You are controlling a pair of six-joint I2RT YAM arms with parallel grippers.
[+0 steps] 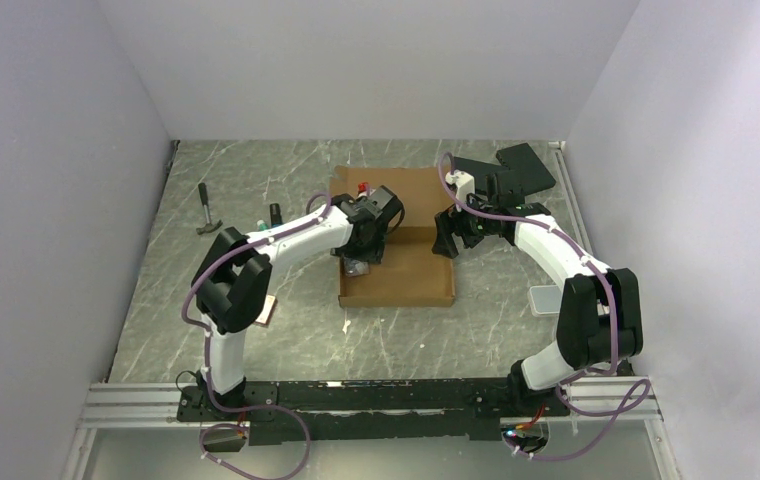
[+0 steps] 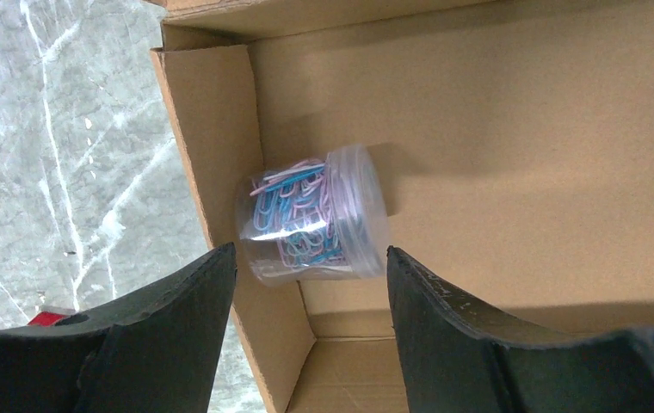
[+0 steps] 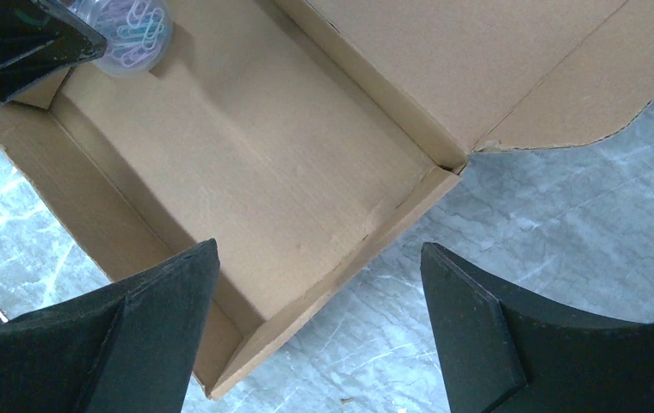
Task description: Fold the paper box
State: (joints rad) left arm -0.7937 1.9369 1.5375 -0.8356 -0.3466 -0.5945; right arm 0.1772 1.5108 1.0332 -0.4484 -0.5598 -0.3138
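Left pincer (image 2: pixel 308 258) hangs spread wide over the left end of the paper box (image 1: pixel 396 285), its fingers (image 2: pixel 177 335) flanking a clear tub of pastel paper clips (image 2: pixel 315 219) that sits inside against the left side wall; nothing is pinched, and I cannot tell whether the fingers touch the tub. Right pincer (image 3: pixel 319 254) is spread as well, empty, poised above the box's right wall near its far corner. The box lies in the middle of the surface (image 1: pixel 286 340) between the two arms, its shallow tray already standing with walls up, its lid (image 1: pixel 411 185) open and laid back on the far side. I judge the tray-forming to be finished and the closing not yet begun: what remains is to bring the lid over and tuck its side ears and front lip inside the walls. That calls for the left arm to lift clear of the tray first, then for one pincer to get under the lid's far edge while the other steadies the tray. Both arms sit in the lid's swing path, the main obstacle. Black slabs (image 1: pixel 516 168) lie just beside the lid's right end and could crowd the right arm's approach. A hammer (image 1: pixel 206 210) lies well apart on the left and a small grey tray (image 1: pixel 546 300) near the right arm's elbow; neither interferes.
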